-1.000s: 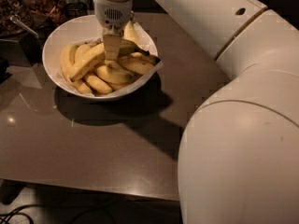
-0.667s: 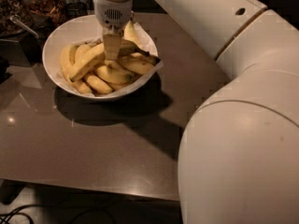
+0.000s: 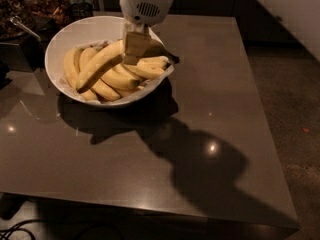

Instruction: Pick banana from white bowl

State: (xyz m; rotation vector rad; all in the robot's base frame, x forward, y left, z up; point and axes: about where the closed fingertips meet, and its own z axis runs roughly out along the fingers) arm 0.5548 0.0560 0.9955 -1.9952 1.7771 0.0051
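Note:
The white bowl (image 3: 75, 26) stands at the back left of the dark table and holds several yellow bananas. The long banana (image 3: 100, 65) lies slanted across the others, its middle raised toward my gripper (image 3: 134, 54). The gripper hangs from its white wrist (image 3: 145, 4) over the right half of the bowl. Its tan fingers (image 3: 134, 43) are shut on the banana's middle. Shorter bananas (image 3: 147, 69) lie under and beside it.
The brown table (image 3: 200, 134) stretches to the front and right, with the arm's shadow across it. Dark containers and a utensil (image 3: 20, 24) stand at the back left beside the bowl. Floor shows past the table's right edge (image 3: 300, 134).
The big arm body that filled the right foreground is out of view. The long banana's middle now sits raised at the gripper's fingers, higher than before.

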